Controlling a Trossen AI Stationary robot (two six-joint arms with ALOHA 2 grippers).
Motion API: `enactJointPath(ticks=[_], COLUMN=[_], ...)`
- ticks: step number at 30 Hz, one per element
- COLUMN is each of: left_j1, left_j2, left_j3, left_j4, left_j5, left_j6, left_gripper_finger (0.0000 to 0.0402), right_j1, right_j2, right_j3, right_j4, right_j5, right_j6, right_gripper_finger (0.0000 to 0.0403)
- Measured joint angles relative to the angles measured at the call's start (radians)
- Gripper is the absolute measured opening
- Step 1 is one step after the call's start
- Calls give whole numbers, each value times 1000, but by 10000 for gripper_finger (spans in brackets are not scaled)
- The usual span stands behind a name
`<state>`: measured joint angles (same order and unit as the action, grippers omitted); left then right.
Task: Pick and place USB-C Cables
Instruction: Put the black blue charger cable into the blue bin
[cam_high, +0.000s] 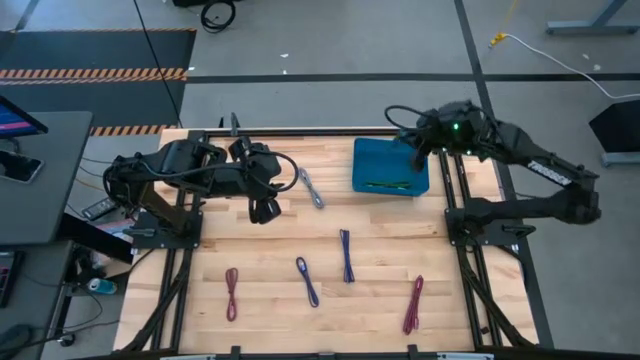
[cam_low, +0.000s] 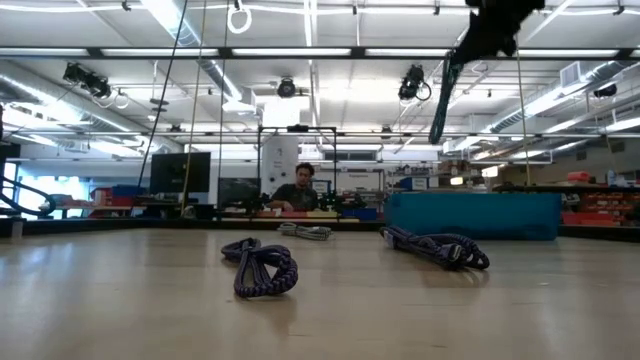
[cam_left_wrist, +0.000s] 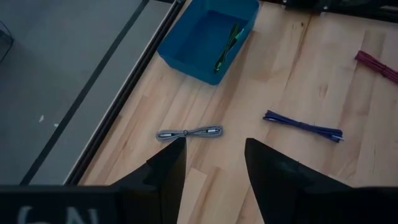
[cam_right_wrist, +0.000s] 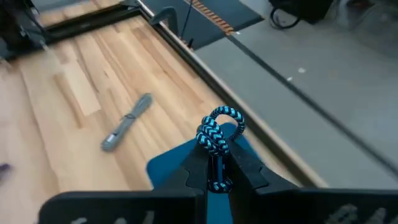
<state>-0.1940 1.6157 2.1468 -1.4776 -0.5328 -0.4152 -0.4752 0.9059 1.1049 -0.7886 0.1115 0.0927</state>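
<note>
My right gripper (cam_right_wrist: 214, 163) is shut on a teal-and-black braided cable (cam_right_wrist: 216, 132), high over the far edge of the blue bin (cam_high: 390, 165). A green cable (cam_high: 388, 184) lies inside the bin. My left gripper (cam_left_wrist: 214, 158) is open above the table, just short of the grey cable (cam_left_wrist: 189, 132) lying flat on the wood. Two blue-purple cables (cam_high: 345, 255) (cam_high: 307, 281), a maroon one (cam_high: 232, 293) and a magenta one (cam_high: 413, 303) lie on the near half of the table. My right gripper pinches the teal cable bundle between its two fingers, which lie along it. The folded loop end (cam_right_wrist: 221, 118) sticks out past the fingertips. In the low view the bundle (cam_low: 445, 100) hangs slack below the gripper (cam_low: 490, 30), lifted clear above the bin (cam_low: 475, 215).
The bin sits at the table's far right, next to the right arm's base frame (cam_high: 480, 215). Bare wood lies between the grey cable and the bin. A person (cam_low: 298, 190) sits in the room beyond the far edge.
</note>
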Motion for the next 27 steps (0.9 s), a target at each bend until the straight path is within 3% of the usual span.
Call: enactJointPath(ticks=[10,19,27], left_j1=[0,0,0], left_j2=[0,0,0], left_j3=[0,0,0], left_j4=[0,0,0], left_j5=[0,0,0], left_j6=[-20,-20,-20], left_gripper_finger=[172,172,172], right_j1=[-37,-50,-50], right_j2=[-97,-93,-94], right_j3=[-410,-592,-690], right_j4=[343,539,554], right_j5=[-61,-84,-87], right_j6=[152,232,286], right_gripper_finger=[32,32,32])
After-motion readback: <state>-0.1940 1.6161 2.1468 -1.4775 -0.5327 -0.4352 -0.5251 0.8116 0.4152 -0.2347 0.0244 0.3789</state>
